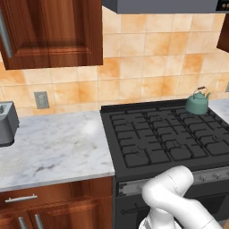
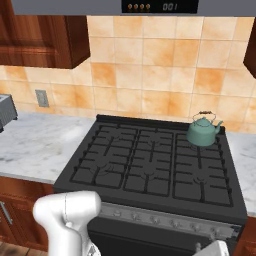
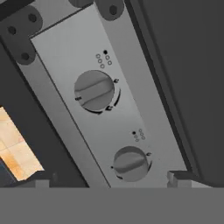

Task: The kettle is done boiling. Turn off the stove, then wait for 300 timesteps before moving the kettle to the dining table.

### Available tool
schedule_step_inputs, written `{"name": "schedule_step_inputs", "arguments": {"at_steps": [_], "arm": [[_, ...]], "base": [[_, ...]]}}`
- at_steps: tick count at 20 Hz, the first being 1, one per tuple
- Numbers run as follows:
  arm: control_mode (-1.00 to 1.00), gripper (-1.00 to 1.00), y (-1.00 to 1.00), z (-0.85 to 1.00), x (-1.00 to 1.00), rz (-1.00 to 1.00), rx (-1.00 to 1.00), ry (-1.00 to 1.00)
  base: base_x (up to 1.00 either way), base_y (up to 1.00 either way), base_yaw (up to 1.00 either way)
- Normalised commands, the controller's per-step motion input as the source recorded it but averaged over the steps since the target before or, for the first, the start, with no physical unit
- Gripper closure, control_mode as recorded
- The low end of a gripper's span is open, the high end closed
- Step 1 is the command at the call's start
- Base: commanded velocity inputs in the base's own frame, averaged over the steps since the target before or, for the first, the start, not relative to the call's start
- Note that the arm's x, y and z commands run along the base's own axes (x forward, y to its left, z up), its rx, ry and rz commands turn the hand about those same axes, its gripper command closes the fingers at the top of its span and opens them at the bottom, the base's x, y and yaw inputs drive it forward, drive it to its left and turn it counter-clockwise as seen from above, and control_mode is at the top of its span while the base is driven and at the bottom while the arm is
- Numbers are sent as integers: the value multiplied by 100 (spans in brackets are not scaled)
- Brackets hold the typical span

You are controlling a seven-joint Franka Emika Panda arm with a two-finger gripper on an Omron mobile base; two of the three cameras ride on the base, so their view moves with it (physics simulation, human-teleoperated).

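Note:
The teal kettle (image 1: 197, 102) (image 2: 203, 131) stands upright on the back right burner of the black stove (image 1: 134, 123) (image 2: 125, 150). My arm bends down in front of the range. In the hand view my gripper (image 3: 111, 179) faces the stove's grey knob strip (image 3: 65, 48) at close range. Its fingertips (image 3: 41, 178) stand far apart, so it is open and holds nothing. The lower grey knob (image 3: 131, 164) lies between the fingertips, and I cannot tell whether they touch it. A second knob (image 3: 94, 90) sits further up the strip. The dining table is out of view.
A marble counter (image 1: 53, 143) (image 2: 35, 145) runs left of the stove, with a grey toaster (image 1: 6, 123) (image 2: 5, 112) at its far end. Wood cabinets (image 1: 49, 31) and a range hood (image 2: 150, 7) hang above. The dark oven door (image 3: 188, 65) is below the knobs.

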Motion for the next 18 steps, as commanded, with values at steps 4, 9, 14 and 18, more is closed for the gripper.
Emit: {"name": "schedule_step_inputs", "arguments": {"at_steps": [4, 9, 14, 18], "arm": [[-100, -100, -5, 49, -23, 0, -9, 0], [-100, -100, -8, 54, -16, 0, -13, 0], [-100, -100, -5, 58, -9, 0, -15, 0], [-100, -100, -1, 60, -7, 0, -17, 0]], "base": [[0, 0, 0], [0, 0, 0], [0, 0, 0], [0, 0, 0]]}}
